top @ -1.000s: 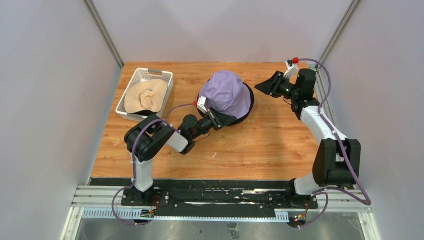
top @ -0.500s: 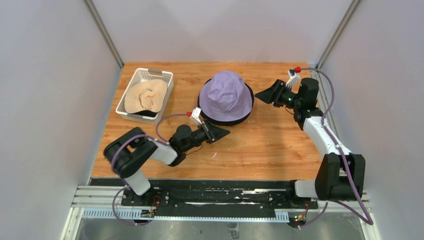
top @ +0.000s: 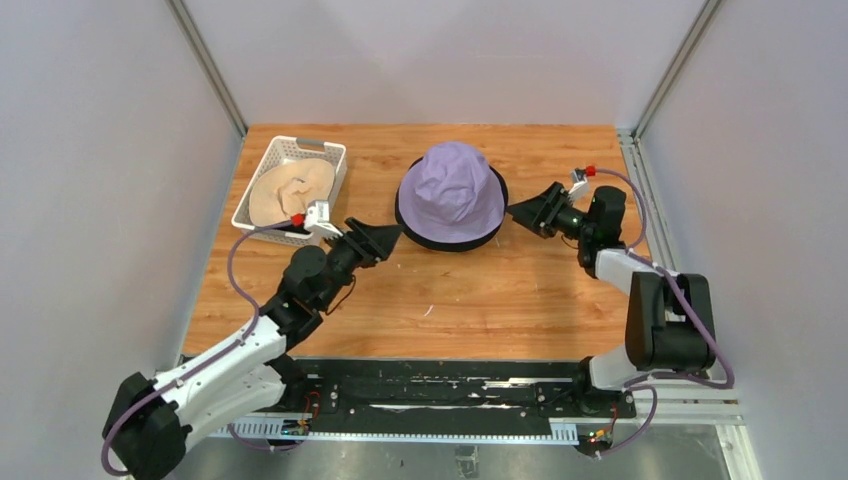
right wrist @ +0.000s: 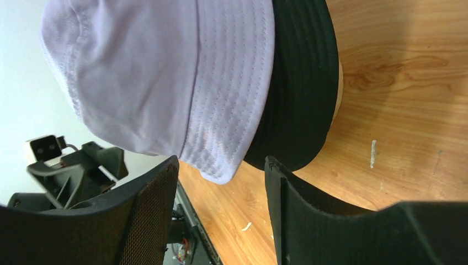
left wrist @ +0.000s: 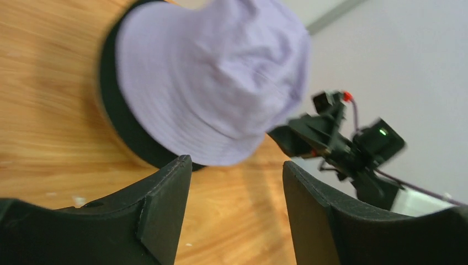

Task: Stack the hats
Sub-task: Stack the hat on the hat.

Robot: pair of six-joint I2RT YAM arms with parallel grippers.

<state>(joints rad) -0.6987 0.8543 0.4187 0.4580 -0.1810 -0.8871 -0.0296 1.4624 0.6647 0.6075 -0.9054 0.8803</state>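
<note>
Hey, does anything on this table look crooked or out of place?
Only mildly. The beige fabric hat lies crumpled in the white lattice basket, and the lavender bucket hat sits on a black hat whose brim peeks out mainly along the near side.

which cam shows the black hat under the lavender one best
Right wrist: the black hat shows a wide brim, stitched rows sharp, beneath the lavender hat. Top external shows only a thin dark ring; left wrist a blurred crescent.
</note>
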